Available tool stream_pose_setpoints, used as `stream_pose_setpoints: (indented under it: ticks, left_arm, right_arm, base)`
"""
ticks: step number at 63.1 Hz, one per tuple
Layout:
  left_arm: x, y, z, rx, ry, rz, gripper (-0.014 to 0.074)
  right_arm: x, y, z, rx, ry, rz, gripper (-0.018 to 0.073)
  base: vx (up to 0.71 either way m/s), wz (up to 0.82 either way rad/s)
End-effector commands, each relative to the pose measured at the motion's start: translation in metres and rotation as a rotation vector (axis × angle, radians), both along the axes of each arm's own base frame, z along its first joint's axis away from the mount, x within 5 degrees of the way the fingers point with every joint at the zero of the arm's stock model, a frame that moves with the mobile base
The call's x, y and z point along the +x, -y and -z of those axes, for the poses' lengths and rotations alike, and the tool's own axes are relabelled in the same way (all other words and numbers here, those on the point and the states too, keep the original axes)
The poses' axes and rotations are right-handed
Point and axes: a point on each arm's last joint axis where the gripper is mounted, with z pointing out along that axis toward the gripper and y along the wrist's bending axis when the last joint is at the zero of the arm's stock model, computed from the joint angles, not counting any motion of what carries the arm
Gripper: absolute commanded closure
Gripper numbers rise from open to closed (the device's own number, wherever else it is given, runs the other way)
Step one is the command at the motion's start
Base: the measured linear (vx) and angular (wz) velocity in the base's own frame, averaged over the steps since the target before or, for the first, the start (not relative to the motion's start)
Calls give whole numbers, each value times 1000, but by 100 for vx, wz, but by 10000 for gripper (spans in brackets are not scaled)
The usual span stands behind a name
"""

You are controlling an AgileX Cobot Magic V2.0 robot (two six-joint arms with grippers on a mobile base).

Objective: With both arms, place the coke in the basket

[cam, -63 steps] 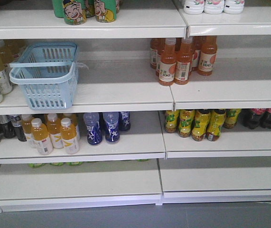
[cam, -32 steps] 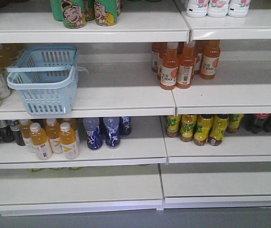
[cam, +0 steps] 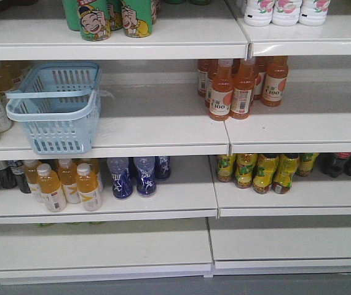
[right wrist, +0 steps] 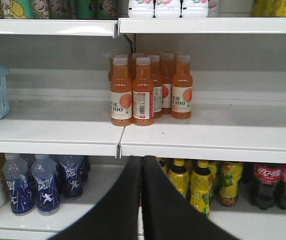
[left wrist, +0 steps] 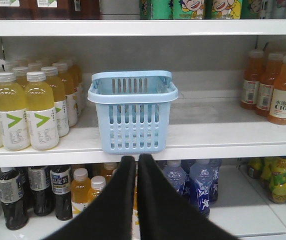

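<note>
Nearest the lens in each wrist view, the matte black left pincer (left wrist: pixel 136 159) and the matte black right pincer (right wrist: pixel 143 159) each show two tapering fingers pressed together with only a hairline seam between them, gripping nothing. Both hang short of the shelving, which I read as the approach stage, with nothing picked yet.

Beyond the right pincer, on the lower white shelf, the dark, red-labelled Coca-Cola bottles (right wrist: pixel 266 177) stand upright at the far right, just beside a cluster of glossy yellow-green bottles (right wrist: pixel 200 186). The right arm looks best placed to fetch one.

One tier up and to the left, the light blue slotted plastic basket (left wrist: pixel 132 125) stands upright at the front edge of the smooth white metal shelf (cam: pixel 163 129). Its pale handle lies low across the opening. The basket squarely faces the left pincer, probably so that arm can steady it. Farther right, translucent orange juice bottles (right wrist: pixel 132 95) stand grouped, well apart from the basket.
</note>
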Motion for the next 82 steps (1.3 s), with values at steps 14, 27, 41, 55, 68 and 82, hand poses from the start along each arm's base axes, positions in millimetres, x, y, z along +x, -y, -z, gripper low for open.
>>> stream_pose_setpoints:
  ticks: [14,27,41,55,68,82]
  left_arm:
    - [-1,1,-6,-2,83,10,602]
    - [-1,1,-6,-2,83,10,602]
    - [-1,1,-6,-2,83,10,602]
    - [-1,1,-6,-2,83,10,602]
    - [-1,1,-6,-2,83,10,602]
    - [-1,1,-6,-2,83,10,602]
  right_arm:
    - [0,0,-1,2,68,3,569]
    - [0,0,-1,2,68,3,569]
    - [0,0,-1,2,68,3,569]
    - [0,0,-1,2,69,3,569]
    - [0,0,-1,2,68,3,569]
    - [0,0,-1,2,68,3,569]
  base:
    - [4,0]
    - [3,0]
    - [3,0]
    - [3,0]
    - [3,0]
    - [3,0]
